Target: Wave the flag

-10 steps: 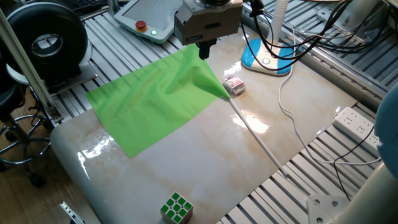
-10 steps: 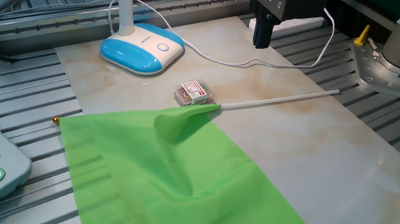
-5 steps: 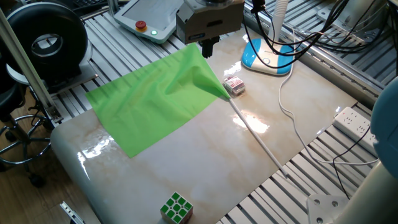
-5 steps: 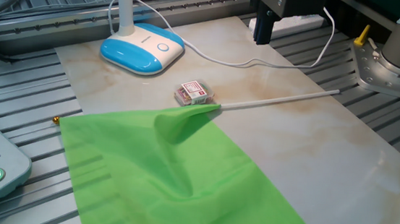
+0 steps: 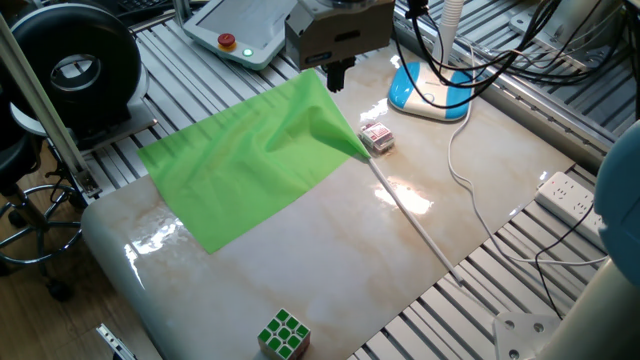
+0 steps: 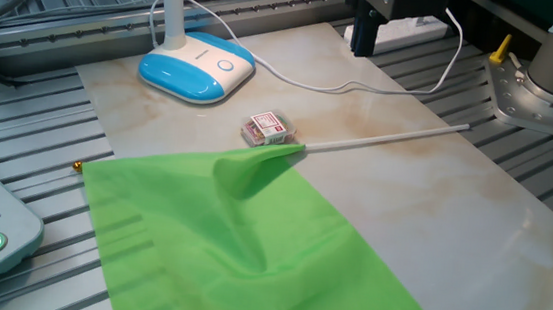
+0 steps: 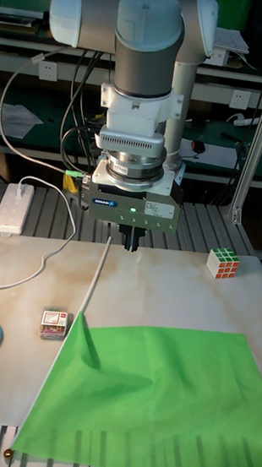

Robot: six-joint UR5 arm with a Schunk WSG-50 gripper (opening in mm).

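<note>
The flag lies flat on the marble table. Its big green sheet is rumpled near the stick. The thin white stick runs from the sheet's corner out across the table. My gripper hangs above the table, clear of the flag, its dark fingers close together with nothing between them. In the tall fixed view it is just right of the stick's free end.
A small clear box with a red-and-white label lies beside the flag's corner. A blue-and-white lamp base trails a white cable. A puzzle cube sits near a table edge. A power strip is off the table.
My gripper has drifted slightly up and to the right in the fixed views. The flag has not moved.
</note>
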